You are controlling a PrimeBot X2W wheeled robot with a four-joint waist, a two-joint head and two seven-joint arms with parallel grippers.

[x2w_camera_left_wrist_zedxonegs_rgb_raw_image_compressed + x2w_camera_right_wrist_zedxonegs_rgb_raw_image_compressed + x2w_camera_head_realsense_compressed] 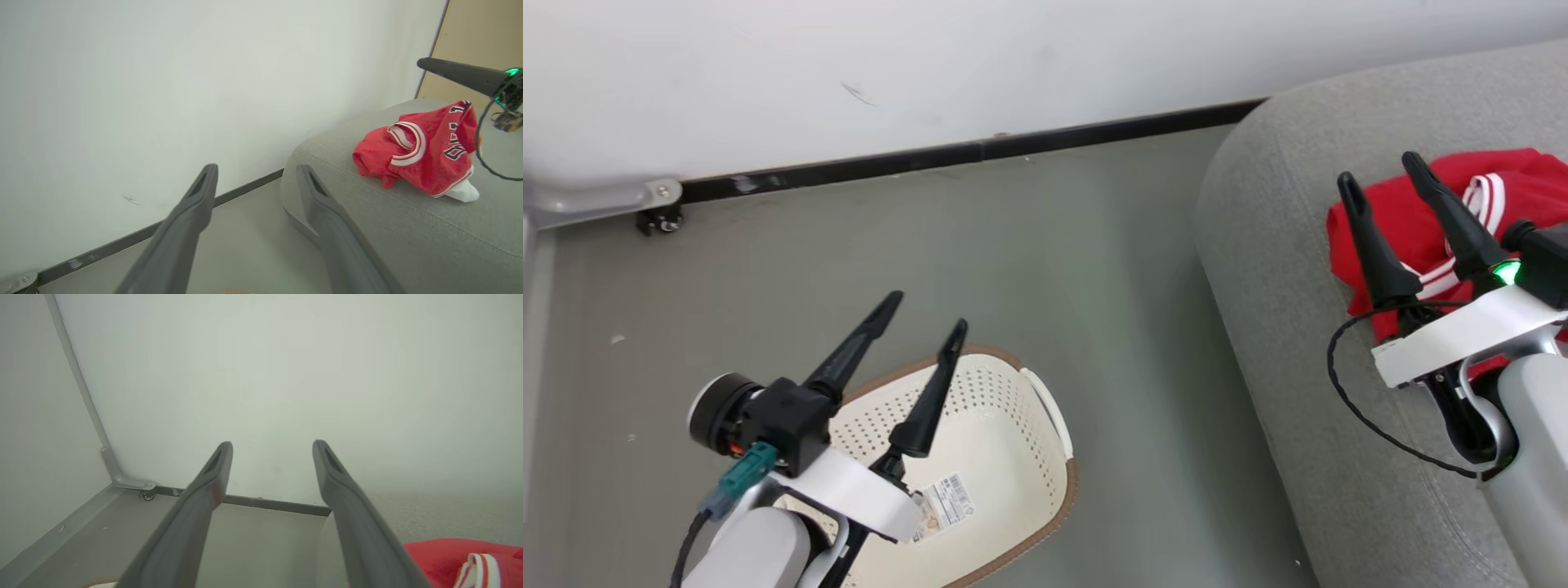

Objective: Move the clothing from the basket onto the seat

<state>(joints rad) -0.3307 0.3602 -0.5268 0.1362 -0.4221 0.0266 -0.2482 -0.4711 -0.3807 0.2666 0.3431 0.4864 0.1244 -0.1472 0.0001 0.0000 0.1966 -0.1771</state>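
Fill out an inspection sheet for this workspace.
Surface: grey floor, with the basket standing on it.
Job's things: red clothing bunched on the grey seat; basket has a sticker inside, no clothing seen in its visible part.
Clutter: a few pale specks on the floor.
Grippers: left gripper open above the basket; right gripper open over the clothing, holding nothing.
Cables: black cable looping from the right wrist over the seat.
Surroundings: white wall, dark baseboard, small caster by the wall.
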